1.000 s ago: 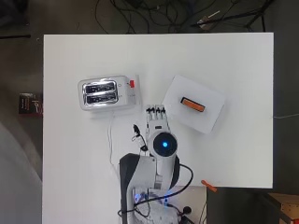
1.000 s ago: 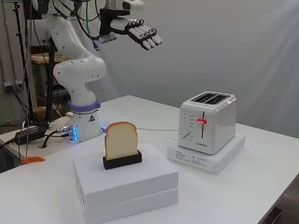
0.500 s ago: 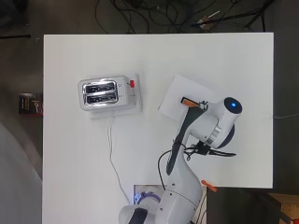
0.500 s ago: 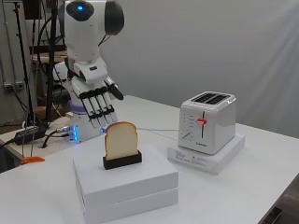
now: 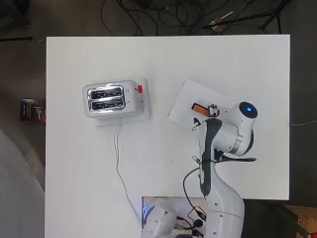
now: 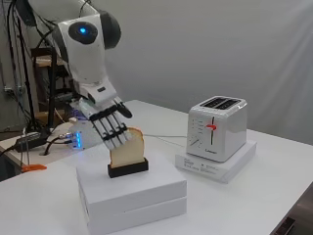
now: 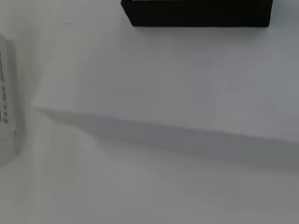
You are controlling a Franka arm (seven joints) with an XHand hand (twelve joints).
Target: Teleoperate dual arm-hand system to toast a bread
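Overhead: the arm's bulky white wrist covers most of the hand [image 5: 212, 110]; only a bit of it shows past the casing, right beside the bread [image 5: 200, 108], which reads as a thin orange strip seen edge-on. Bread sits on a white box [image 5: 184, 103] lying at an angle on the white table [image 5: 79, 188]. Contact can't be judged from up here. Toaster [image 5: 110, 98] is well apart to the left, shiny metal top, two dark slots, red lever at its right end, on a flat white base [image 5: 144, 110]. A thin white cord [image 5: 119, 163] runs from it down the table.

Side: hand [image 6: 108, 123] hangs over the bread [image 6: 128, 148], black-and-white fingers [image 6: 114, 135] straight and pointing down, spread slightly, thumb out to the side. Fingertips overlap the slice's top left edge; touching or just in front, can't tell. Nothing gripped. Slice stands upright in a black rectangular holder [image 6: 128, 168] on top of two stacked white boxes [image 6: 132, 197], smooth and matte. Toaster [image 6: 218, 128] is boxy, glossy white, with a red lever on the front.

Wrist: hand not visible. Black holder [image 7: 196, 12] is cut off by the edge, bread out of frame. Smooth white box top [image 7: 168, 79], its edge throwing a soft shadow. A blurred white object at one side, unclear.
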